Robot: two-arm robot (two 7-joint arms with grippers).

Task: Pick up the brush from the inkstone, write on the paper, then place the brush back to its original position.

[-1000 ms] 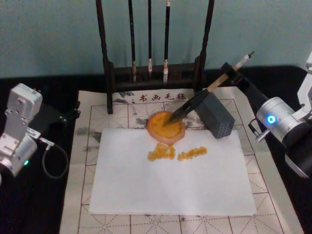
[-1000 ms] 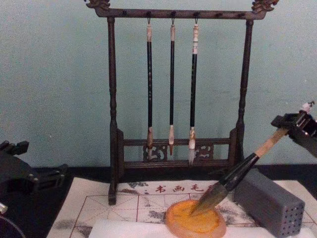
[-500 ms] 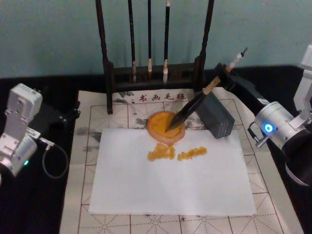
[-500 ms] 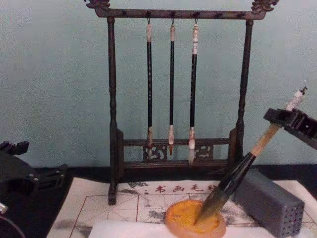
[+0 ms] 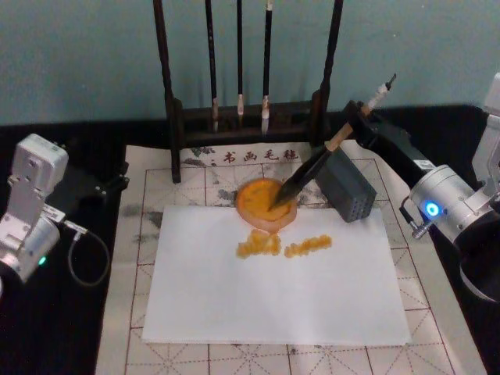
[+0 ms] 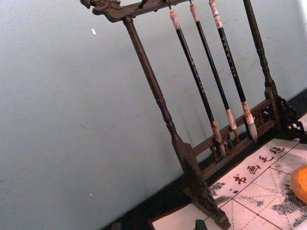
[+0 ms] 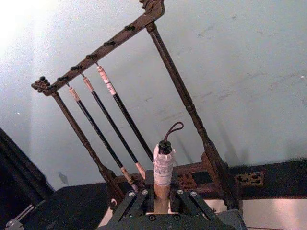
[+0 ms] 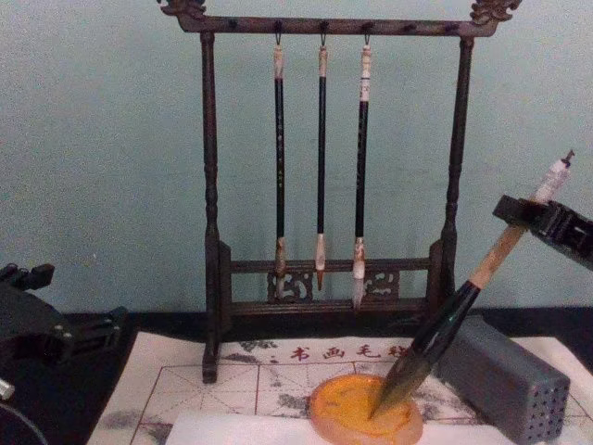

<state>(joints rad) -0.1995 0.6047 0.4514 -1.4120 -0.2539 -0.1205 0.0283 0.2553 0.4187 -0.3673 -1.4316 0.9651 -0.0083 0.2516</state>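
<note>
Steeper than before, one brush [image 5: 308, 170] dips in one inkstone [image 5: 251, 201] at one paper's [image 5: 273, 297] 12 o'clock, right gripper [image 5: 356, 120] clamping its shaft; left arm [image 5: 31, 205] idle at 9 o'clock.

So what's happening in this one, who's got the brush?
The right hand holds the brush by its tan upper shaft, tilted, with the bristle tip down in the orange inkstone. The paper in front of the inkstone already carries orange marks, so this is probably either a re-dip or the brush going back. The left hand sits parked off the left edge of the gridded mat.
</note>
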